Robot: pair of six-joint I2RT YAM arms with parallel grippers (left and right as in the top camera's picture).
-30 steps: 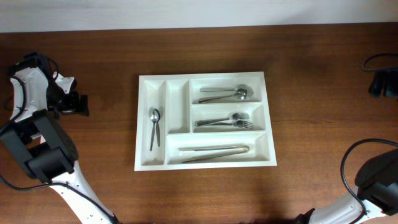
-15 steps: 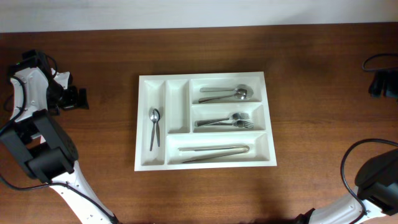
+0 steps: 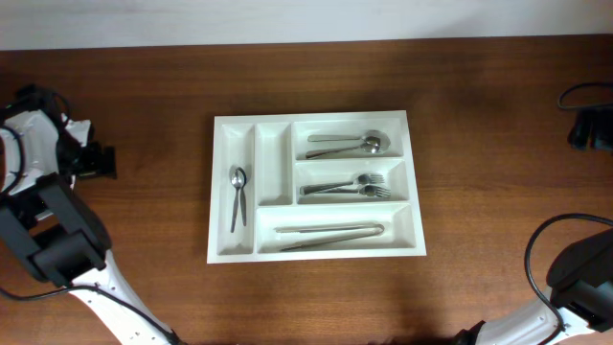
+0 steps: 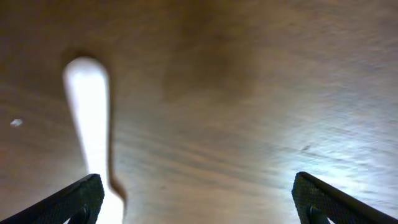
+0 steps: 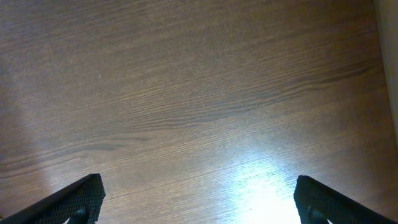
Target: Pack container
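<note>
Look at the middle of the worktop (image 3: 479,144): one container (image 3: 274,163) there, lying flat, long side running left to right. Made of white hard plastic, so likely light and stiff, a bit slippery, not easy to break. Too wide to pinch across. Best to grab by a thin outer rim, or to push on a side wall. Likely heavier with metal inside, so keep level.

Count five boxes inside: two thin, three wide.
- Far-left thin box: small spoons (image 3: 237,182), two by the look.
- Next thin box: nothing in there.
- Top wide box: big spoons (image 3: 356,145), seemingly two.
- Middle wide box: forks (image 3: 354,186), seemingly two.
- Bottom wide box: long pieces (image 3: 330,233), maybe two, hard to tell what kind.

As for the left end effector (image 3: 101,161): wide open, holding nothing, by the left edge of the worktop, well apart from the container. As for the right end effector (image 5: 199,205): wide open too, nothing between the fingers, only bare wood below.
</note>
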